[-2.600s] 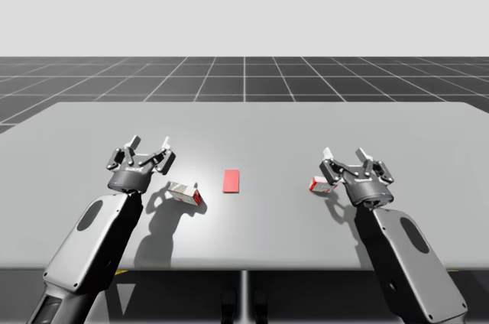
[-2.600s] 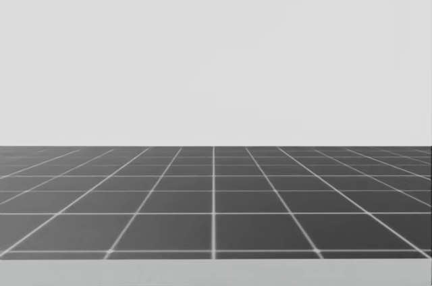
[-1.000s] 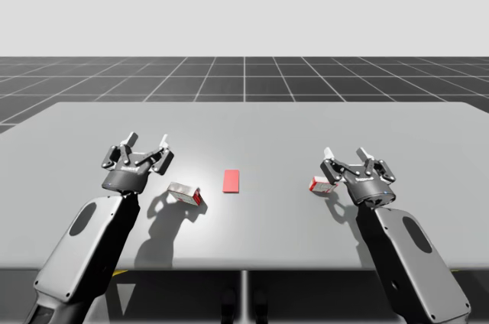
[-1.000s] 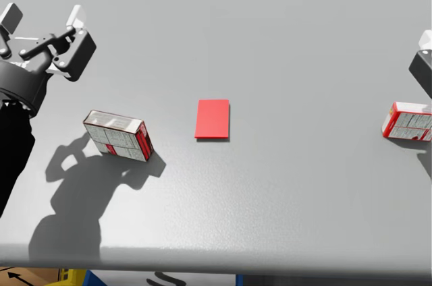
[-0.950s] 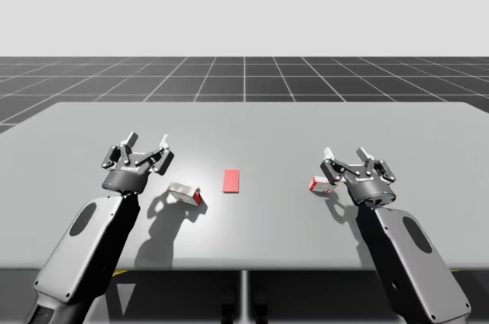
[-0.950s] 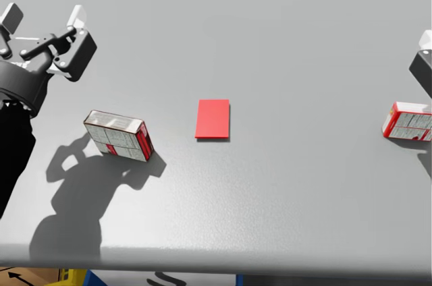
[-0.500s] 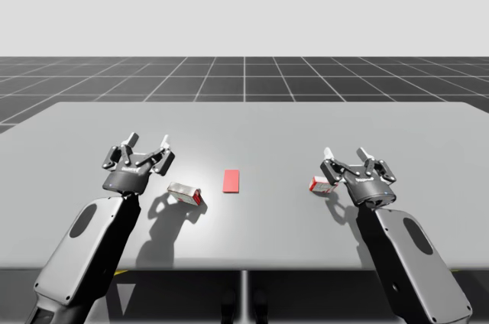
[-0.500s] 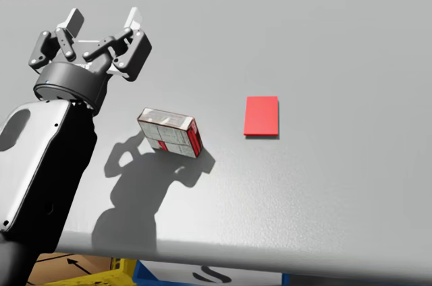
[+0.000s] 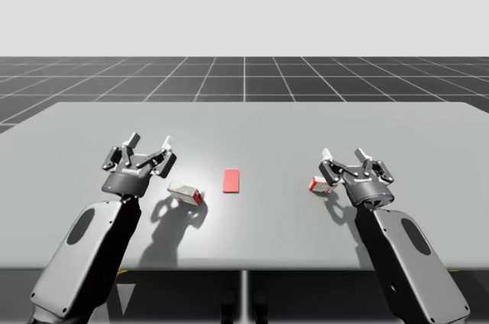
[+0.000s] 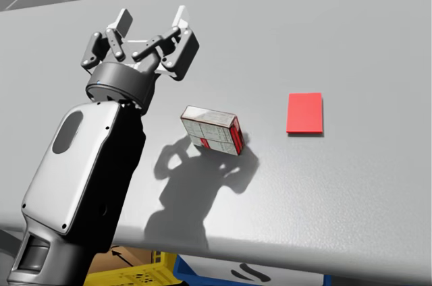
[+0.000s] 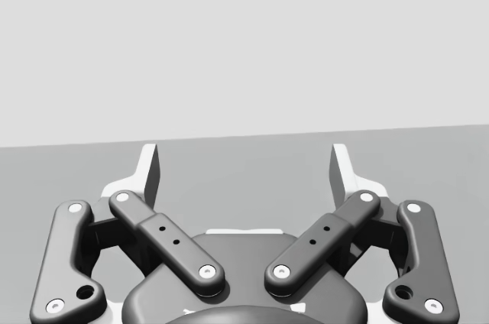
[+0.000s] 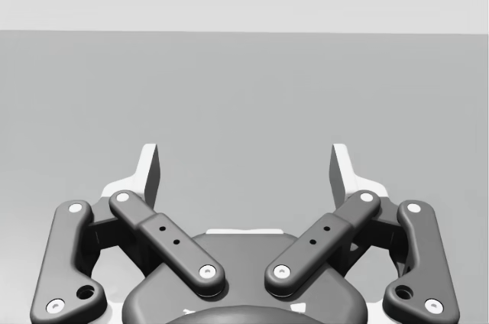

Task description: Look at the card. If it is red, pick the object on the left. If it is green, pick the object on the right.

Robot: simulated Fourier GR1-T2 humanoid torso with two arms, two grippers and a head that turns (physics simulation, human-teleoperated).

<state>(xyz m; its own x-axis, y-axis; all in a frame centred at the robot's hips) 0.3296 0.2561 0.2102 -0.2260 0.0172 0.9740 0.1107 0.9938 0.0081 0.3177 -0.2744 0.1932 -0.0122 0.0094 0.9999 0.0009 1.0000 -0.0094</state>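
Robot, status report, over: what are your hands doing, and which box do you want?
Left gripper open, near left red-and-white box, not touching. Right gripper open, empty. Card red: that box is target. Nothing between them.

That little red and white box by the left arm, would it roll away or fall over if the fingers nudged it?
Probably neither. The red and white box has flat faces and sits low on the table, so it should slide, not roll. It looks like a small carton, so it is likely light and fairly stiff.

My right pincer (image 12: 244, 168) holds its fingers spread wide above the flat grey table (image 12: 244, 79).
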